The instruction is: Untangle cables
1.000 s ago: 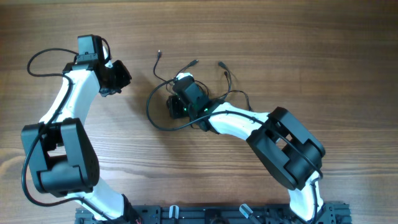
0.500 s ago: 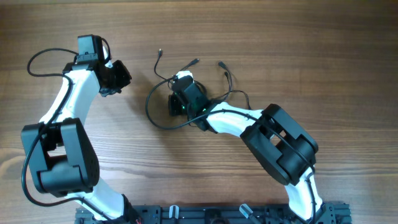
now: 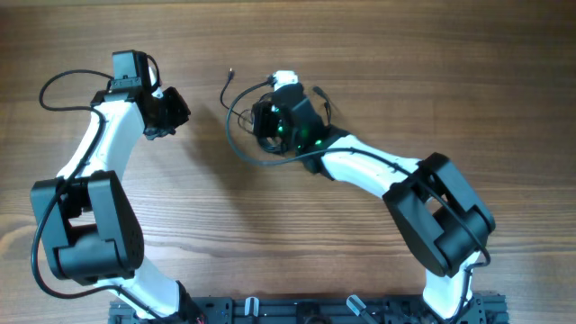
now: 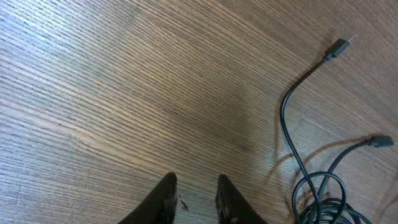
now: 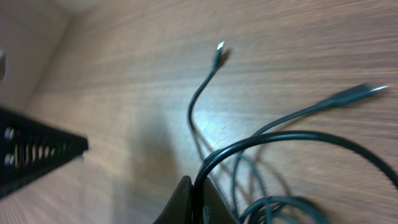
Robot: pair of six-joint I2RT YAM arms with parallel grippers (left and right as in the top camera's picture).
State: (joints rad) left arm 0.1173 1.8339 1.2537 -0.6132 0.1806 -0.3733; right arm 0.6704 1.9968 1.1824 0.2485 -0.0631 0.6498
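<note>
I see right fingers (image 5: 184,200) clenched on cables (image 5: 292,135), one strand pinched between them. Bunch sits mid-counter (image 3: 432,63), far side, under right wrist. Loops and plug ends (image 4: 336,47) trail toward left arm. Left fingers (image 4: 163,198) released, narrow gap, grasping nothing, over bare wood beside the cables.

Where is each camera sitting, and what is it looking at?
Overhead: above the table, looking straight down at both arms and the cables.
Left wrist: on the left arm, looking down past the left gripper at bare table, cables at the picture's edge.
Right wrist: on the right arm, just behind the right gripper, which pinches a cable loop.
Shared: all three show the cables.
</note>
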